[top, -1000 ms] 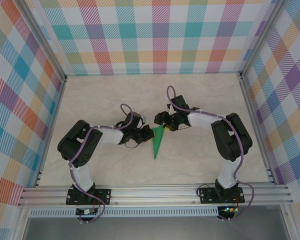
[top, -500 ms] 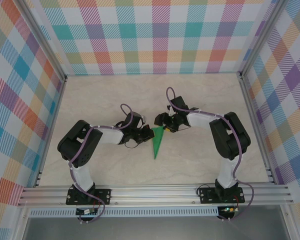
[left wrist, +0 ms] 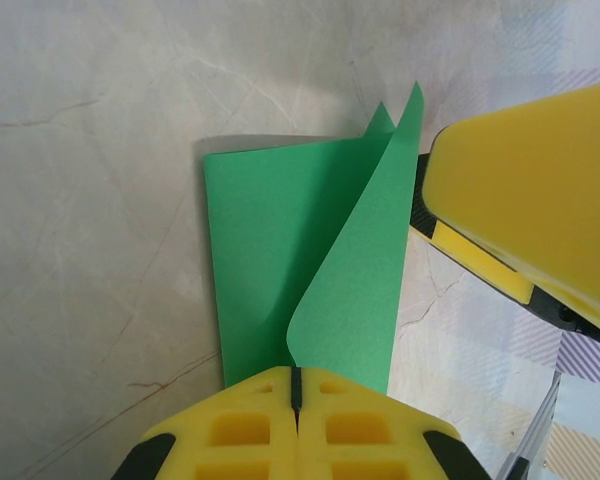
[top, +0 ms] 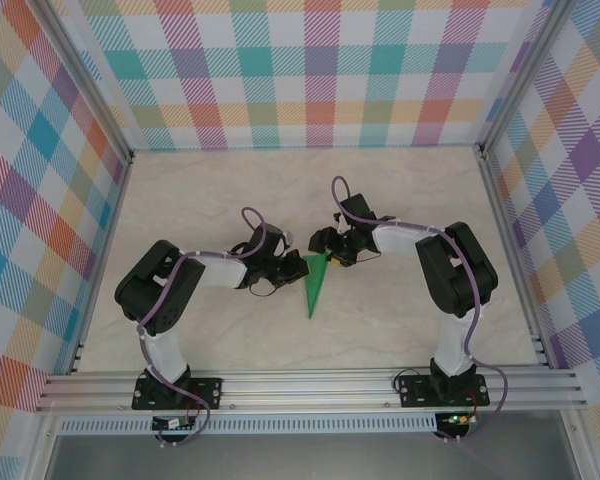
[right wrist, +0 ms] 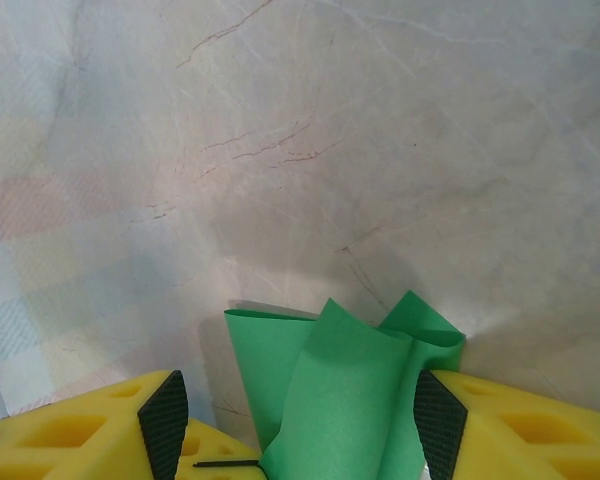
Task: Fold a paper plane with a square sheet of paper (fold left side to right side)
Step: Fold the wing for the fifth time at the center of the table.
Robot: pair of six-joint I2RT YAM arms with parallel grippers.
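Observation:
The square sheet of paper is folded into a narrow green paper plane [top: 313,287] lying mid-table, its tip pointing toward the arms. My left gripper [top: 288,268] is at the plane's wide end from the left. In the left wrist view its yellow fingers [left wrist: 295,378] are shut, with a raised flap of the paper plane [left wrist: 360,270] running into their seam. My right gripper [top: 330,256] comes in from the right. Its jaws [right wrist: 300,430] stand open astride the plane's upright flaps [right wrist: 345,400], the right pad [right wrist: 438,425] touching the paper's edge and the left pad [right wrist: 164,425] apart from it.
The marbled beige table [top: 220,190] is walled by plaid panels [top: 310,70] on three sides, with an aluminium rail [top: 310,385] along the near edge. The two grippers sit very close together over the paper; the right gripper's yellow finger [left wrist: 530,200] looms beside the left one.
The right arm has shifted slightly to the left. The paper and the left gripper have stayed put.

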